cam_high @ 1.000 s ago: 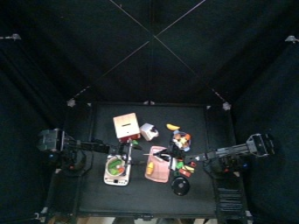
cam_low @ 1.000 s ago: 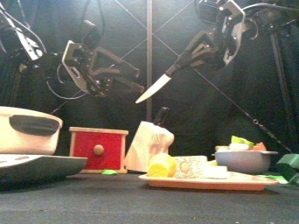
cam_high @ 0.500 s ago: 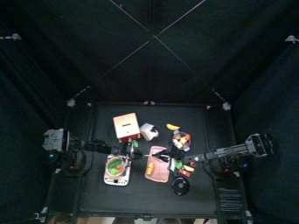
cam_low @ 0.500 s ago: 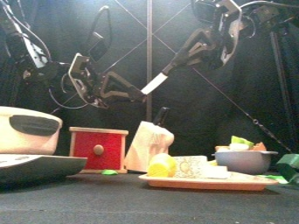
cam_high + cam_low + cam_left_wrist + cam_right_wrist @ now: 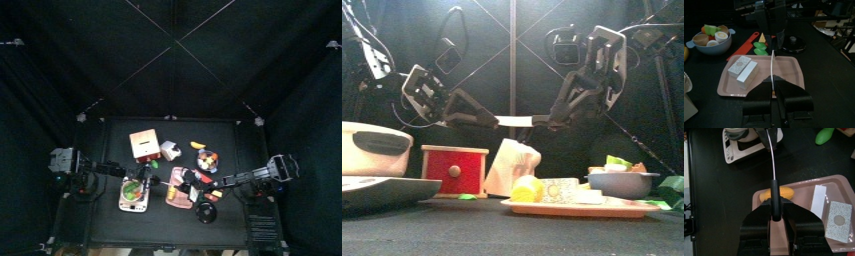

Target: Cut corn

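A knife [image 5: 516, 121] hangs level in the air above the pink tray [image 5: 569, 209], held from both ends. My right gripper [image 5: 774, 214] is shut on its black handle. My left gripper [image 5: 774, 98] is shut on the blade [image 5: 773, 70]. In the front view the left gripper [image 5: 486, 119] and the right gripper [image 5: 551, 120] face each other across the knife. The yellow corn [image 5: 778, 193] lies on the tray [image 5: 811, 183], directly below the knife, beside a grey and white block [image 5: 741, 71]. The front view shows the corn [image 5: 527, 189] at the tray's left end.
A bowl of vegetables [image 5: 623, 181] stands right of the tray. A red box [image 5: 453, 170] and a white knife block are behind it. A white device [image 5: 747, 143] sits to the left, a black round thing [image 5: 794, 44] and a green vegetable [image 5: 825, 135] nearby.
The right arm lowered the knife from a steep slant to level. The left arm reached in from the left and its open jaws closed on the blade.
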`<action>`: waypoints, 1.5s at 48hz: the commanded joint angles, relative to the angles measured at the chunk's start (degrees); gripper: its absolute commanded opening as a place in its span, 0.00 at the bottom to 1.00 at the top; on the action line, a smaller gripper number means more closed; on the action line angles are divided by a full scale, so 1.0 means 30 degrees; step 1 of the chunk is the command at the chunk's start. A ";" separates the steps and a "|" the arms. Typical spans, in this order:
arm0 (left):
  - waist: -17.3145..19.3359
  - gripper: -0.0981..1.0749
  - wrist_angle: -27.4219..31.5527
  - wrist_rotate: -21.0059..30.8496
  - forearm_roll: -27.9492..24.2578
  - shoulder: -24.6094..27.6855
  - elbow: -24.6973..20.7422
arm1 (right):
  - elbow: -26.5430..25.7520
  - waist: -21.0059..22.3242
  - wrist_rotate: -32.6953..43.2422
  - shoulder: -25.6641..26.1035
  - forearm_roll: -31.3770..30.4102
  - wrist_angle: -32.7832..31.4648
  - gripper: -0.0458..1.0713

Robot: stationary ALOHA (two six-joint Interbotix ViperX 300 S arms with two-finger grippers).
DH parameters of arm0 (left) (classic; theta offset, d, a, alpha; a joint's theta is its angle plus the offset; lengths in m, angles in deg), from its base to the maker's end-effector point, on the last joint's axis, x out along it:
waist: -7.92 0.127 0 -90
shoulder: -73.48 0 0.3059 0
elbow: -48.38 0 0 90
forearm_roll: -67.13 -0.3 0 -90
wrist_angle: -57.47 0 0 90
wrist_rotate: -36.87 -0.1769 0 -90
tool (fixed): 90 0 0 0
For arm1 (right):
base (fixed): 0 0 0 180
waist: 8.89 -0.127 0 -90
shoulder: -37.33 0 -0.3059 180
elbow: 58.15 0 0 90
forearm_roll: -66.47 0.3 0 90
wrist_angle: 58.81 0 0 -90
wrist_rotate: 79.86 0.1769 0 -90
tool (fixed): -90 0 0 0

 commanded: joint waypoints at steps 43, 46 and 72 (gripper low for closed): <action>-0.1816 0.42 0.4277 -0.0205 -0.1670 0.3193 -0.2461 | -0.0205 -0.1582 -0.0059 -0.2051 0.1582 -0.3252 0.41; -0.1816 0.42 0.4746 -0.0205 -0.1729 0.3223 -0.2637 | -0.0234 -0.1611 -0.0059 -0.2168 0.1670 -0.3281 0.41; -0.1758 0.42 0.8174 -0.0205 -0.1758 0.3047 -0.4160 | 0.0117 -0.1553 -0.0059 -0.2871 0.2314 -0.3984 0.41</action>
